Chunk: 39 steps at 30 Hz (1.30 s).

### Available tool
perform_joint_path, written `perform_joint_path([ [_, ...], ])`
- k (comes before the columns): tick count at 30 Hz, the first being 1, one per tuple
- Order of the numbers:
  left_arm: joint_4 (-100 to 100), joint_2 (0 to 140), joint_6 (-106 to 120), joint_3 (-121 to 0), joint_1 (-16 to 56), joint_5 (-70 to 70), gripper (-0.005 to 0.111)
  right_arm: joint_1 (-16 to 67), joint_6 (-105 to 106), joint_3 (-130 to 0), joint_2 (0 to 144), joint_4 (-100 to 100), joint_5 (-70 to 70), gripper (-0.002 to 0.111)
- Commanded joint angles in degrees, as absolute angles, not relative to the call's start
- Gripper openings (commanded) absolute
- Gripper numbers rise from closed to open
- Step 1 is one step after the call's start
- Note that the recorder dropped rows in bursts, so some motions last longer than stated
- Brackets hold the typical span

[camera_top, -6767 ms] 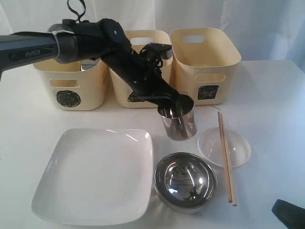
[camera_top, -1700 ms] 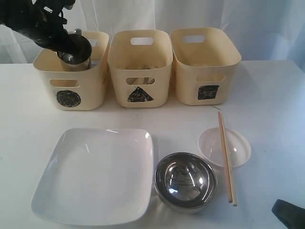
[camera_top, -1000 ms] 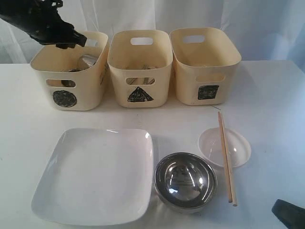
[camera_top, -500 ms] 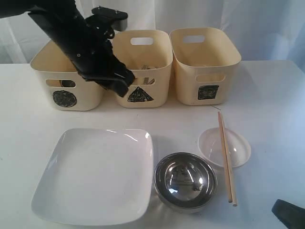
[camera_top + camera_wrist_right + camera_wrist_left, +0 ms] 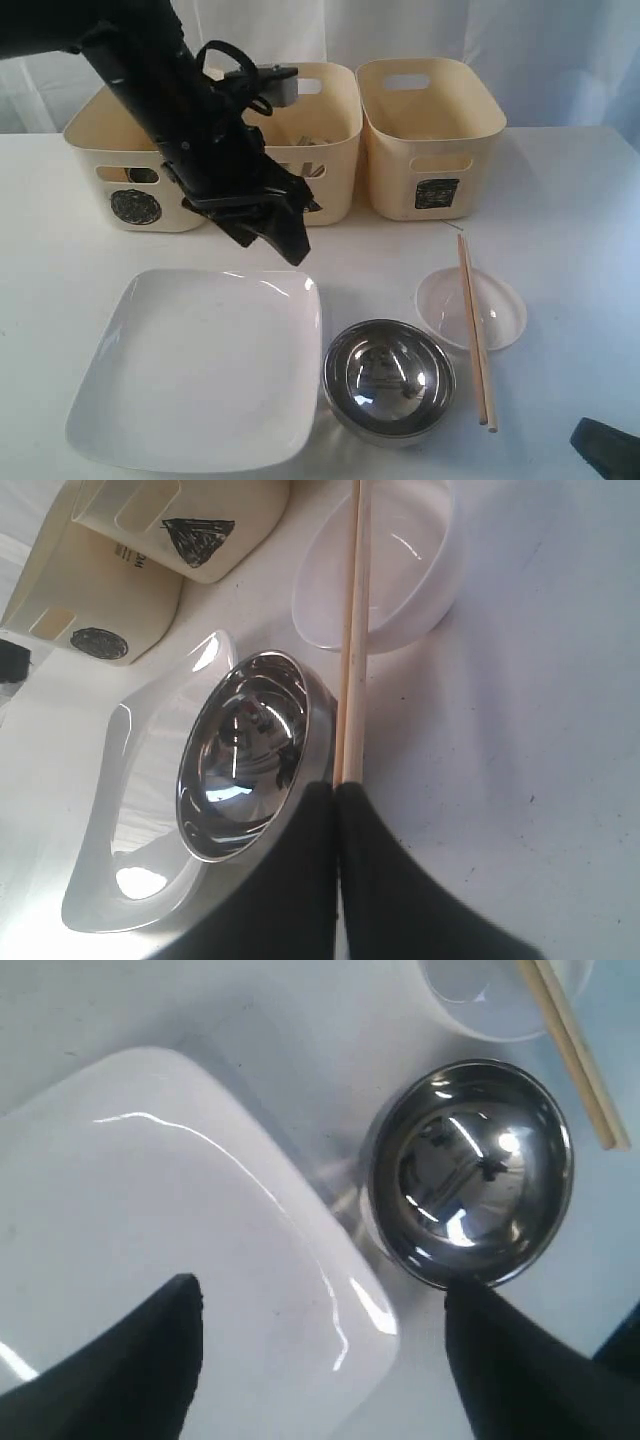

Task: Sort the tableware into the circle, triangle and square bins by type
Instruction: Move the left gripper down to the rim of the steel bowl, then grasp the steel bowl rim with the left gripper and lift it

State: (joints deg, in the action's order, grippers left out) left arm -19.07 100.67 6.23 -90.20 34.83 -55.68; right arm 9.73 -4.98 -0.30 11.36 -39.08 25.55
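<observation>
White plate (image 5: 200,365) sits at the front left of the worktop (image 5: 560,200), steel bowl (image 5: 388,380) just beside it. Chopsticks (image 5: 473,330) lie across the clear dish (image 5: 500,312) near the front right. Left jaws hang spread wide and empty above the plate; right jaws are pressed together

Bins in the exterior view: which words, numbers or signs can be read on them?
No words or numbers can be read.
Circle sign, on the left bin.
Triangle sign, on the middle bin.
Square sign, on the right bin.
Small print on a bin's side: too blurred to read.
</observation>
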Motion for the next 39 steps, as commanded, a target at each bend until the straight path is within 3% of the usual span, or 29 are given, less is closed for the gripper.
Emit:
perform_joint_path([
  [1, -28.19, 104.60, 10.01, -88.44, 36.12, -58.19, 0.072, 9.94, -5.02, 0.00, 10.99, -38.78, 25.27, 0.000],
  [12, -28.67, 111.57, 12.90, -88.35, 41.42, -53.96, 0.072, 9.94, -5.02, 0.00, 10.99, -38.78, 25.27, 0.000],
  [21, -28.39, 116.73, 13.63, -88.35, 41.55, -48.42, 0.069, 9.94, -5.02, 0.00, 10.99, -38.78, 25.27, 0.000],
  [25, -29.07, 117.25, 13.63, -88.35, 42.03, -48.23, 0.053, 9.94, -5.02, 0.00, 10.99, -38.78, 25.27, 0.000],
  [31, -29.07, 117.25, 13.74, -88.35, 42.03, -48.65, 0.002, 9.94, -5.02, 0.00, 10.99, -38.78, 25.27, 0.000],
  [39, -28.96, 116.43, 15.27, -88.35, 42.03, -49.79, 0.000, 9.94, -5.02, 0.00, 10.99, -38.78, 25.27, 0.000],
])
